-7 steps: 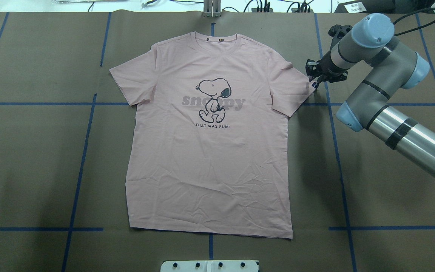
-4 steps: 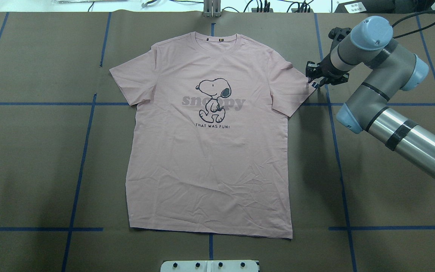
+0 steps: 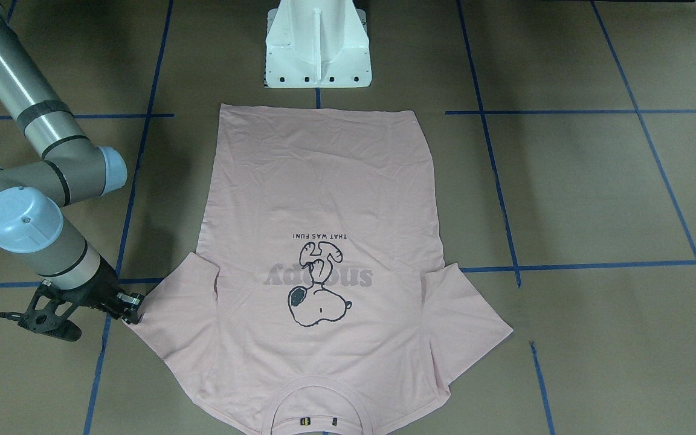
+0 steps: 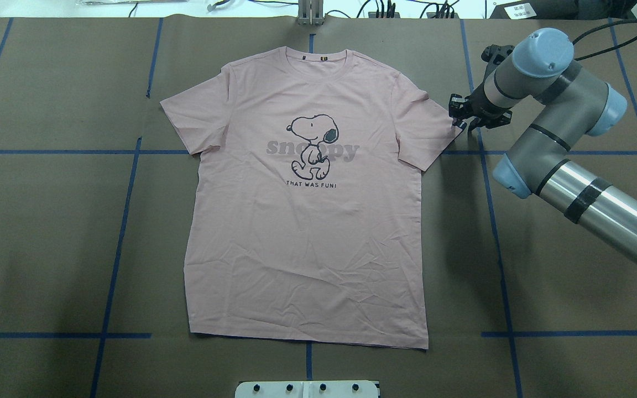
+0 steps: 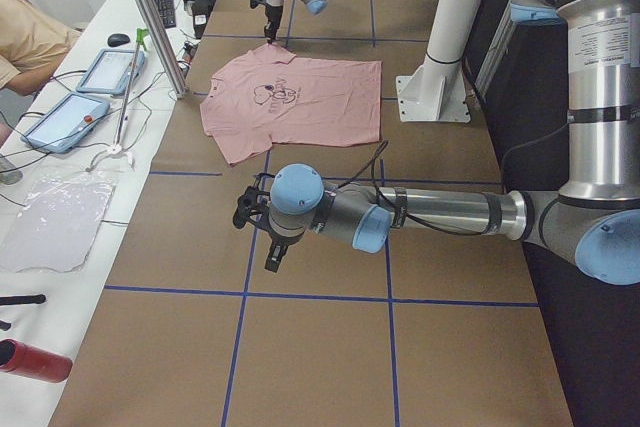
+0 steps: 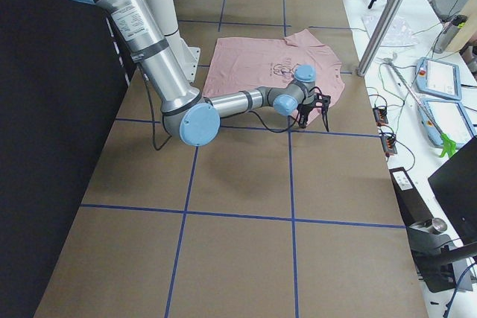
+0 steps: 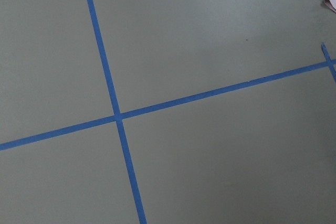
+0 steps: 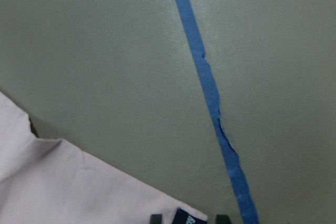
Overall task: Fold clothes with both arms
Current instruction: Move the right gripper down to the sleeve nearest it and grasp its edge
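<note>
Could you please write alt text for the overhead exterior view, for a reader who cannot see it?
A pale pink T-shirt with a Snoopy print lies flat, front up, on a brown table marked with blue tape lines. The right arm reaches in from the right, its gripper at the tip of that side's sleeve.

**Fig. 1. Layout of the table, seen from behind the robot**

The T-shirt [image 4: 304, 232] lies flat on the table [image 4: 47, 249], collar toward the far edge, hem toward the base [image 4: 307, 388] (midway along the near edge). The right gripper [image 4: 460, 122] is at the outer corner of the sleeve on the robot's right. The left gripper [image 5: 272, 257] hangs above the table, well apart from the shirt on its left.
</note>
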